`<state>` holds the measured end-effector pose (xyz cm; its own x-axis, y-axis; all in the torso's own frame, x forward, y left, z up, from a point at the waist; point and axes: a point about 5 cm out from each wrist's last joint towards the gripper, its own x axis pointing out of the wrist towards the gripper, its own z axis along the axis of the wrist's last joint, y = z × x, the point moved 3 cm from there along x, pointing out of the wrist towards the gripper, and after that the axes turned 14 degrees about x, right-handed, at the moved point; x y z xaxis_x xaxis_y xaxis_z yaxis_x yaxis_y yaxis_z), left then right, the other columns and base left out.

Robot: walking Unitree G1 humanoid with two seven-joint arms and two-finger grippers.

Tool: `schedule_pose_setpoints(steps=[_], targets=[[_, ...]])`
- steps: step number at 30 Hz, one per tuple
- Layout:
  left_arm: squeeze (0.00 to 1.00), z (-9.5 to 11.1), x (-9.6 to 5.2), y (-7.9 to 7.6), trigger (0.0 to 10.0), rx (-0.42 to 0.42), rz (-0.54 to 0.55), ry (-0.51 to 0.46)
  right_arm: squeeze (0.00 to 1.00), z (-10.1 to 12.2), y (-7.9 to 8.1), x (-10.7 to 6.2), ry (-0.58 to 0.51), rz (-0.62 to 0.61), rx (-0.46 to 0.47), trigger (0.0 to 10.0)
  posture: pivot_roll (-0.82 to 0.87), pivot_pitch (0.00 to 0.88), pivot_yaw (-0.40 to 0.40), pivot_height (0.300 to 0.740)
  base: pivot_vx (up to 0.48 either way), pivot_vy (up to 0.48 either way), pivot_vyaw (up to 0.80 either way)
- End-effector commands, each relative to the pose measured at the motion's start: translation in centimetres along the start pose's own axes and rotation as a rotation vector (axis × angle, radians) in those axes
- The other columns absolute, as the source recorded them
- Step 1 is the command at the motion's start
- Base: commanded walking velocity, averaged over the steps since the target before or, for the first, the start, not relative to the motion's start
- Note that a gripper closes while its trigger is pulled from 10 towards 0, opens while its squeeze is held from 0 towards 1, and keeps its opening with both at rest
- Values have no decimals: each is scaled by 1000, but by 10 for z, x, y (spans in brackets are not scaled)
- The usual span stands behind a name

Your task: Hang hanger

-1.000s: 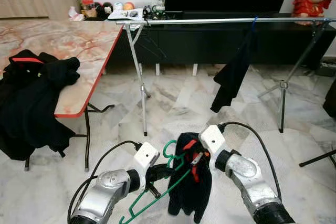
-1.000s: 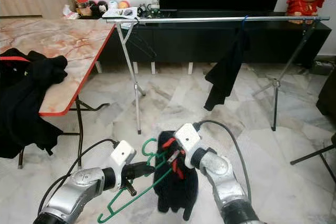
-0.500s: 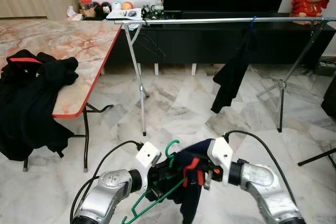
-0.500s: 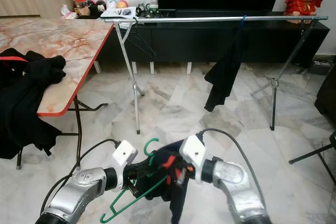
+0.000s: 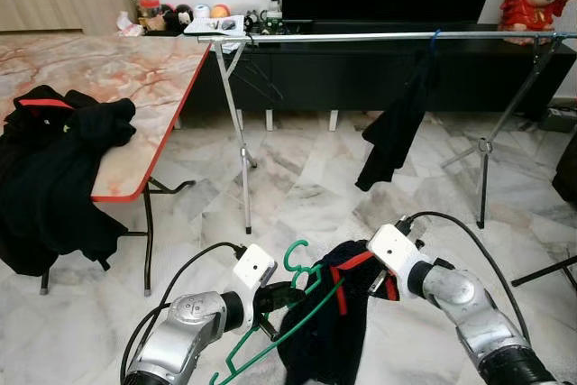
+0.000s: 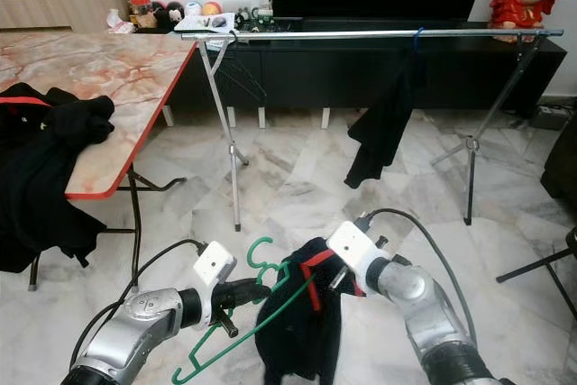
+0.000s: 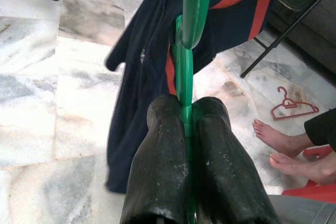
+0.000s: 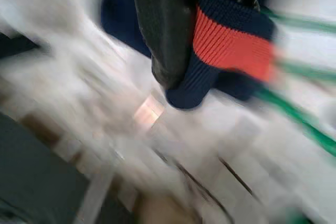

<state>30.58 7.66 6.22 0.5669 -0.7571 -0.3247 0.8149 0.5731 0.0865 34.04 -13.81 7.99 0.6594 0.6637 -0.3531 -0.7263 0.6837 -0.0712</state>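
**Garment being dressed onto a held hanger**

Head views: the green hanger (image 5: 270,331) is gripped low before the robot by the left gripper (image 5: 279,299), hook upward, apparently so that the dark garment (image 5: 329,331) can be worked over it. The garment's red-trimmed collar (image 5: 353,263) is drawn toward the robot's right by the right gripper (image 6: 347,279). The clothes rail (image 5: 379,37) stands well apart, beyond the marble floor (image 5: 297,178), with another dark garment (image 5: 397,123) already hung on it.

Left wrist view: the two black fingers (image 7: 157,171) are pressed narrowly together on the green bar, which passes between them and on in front of the cloth.

Right wrist view: though blurred, the striped collar (image 8: 231,40) is seen pinched between the fingers (image 8: 163,24); the hanger lies just beside them, not between.
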Motion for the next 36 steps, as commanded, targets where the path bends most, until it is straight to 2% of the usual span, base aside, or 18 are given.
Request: schedule_pose_setpoints(steps=[1,2,5,10,14,16,17,19,25,29,36], targets=[[0,6,-1,3,10000,8,3,-29,0,22,13,2,-110,104,-1,10000,134,55,13,740,0,0,0],[0,6,-1,3,10000,7,3,-29,0,31,25,-2,-160,196,20,10000,136,55,14,740,0,0,0],[0,6,-1,2,10000,7,0,-29,0,42,42,-10,-200,330,41,10000,136,55,14,740,0,0,0],[0,6,0,2,10000,5,1,-32,0,43,57,-16,-199,441,38,10000,136,55,14,740,0,0,0],[0,6,1,2,10000,5,1,-32,0,36,53,-17,-163,418,18,10000,130,51,13,740,0,0,0],[0,6,1,2,10000,4,1,-32,0,24,36,-13,-79,293,-4,10000,130,51,13,740,0,0,0],[0,6,1,2,10000,5,0,-32,0,14,23,-10,-16,198,-44,10000,130,51,13,740,0,0,0],[0,6,0,1,10000,5,-2,-31,0,9,13,-10,12,138,-38,10000,129,51,13,740,0,0,0],[0,6,0,1,10000,7,-6,-33,0,21,22,-11,-61,200,-21,10000,130,51,13,740,0,0,0],[0,6,0,0,10000,11,-14,-35,0,21,19,-10,-56,178,-32,10000,130,51,13,740,0,0,0],[0,7,0,-1,10000,11,-23,-39,0,24,29,-14,-88,258,-7,10000,126,51,15,740,0,0,0]])
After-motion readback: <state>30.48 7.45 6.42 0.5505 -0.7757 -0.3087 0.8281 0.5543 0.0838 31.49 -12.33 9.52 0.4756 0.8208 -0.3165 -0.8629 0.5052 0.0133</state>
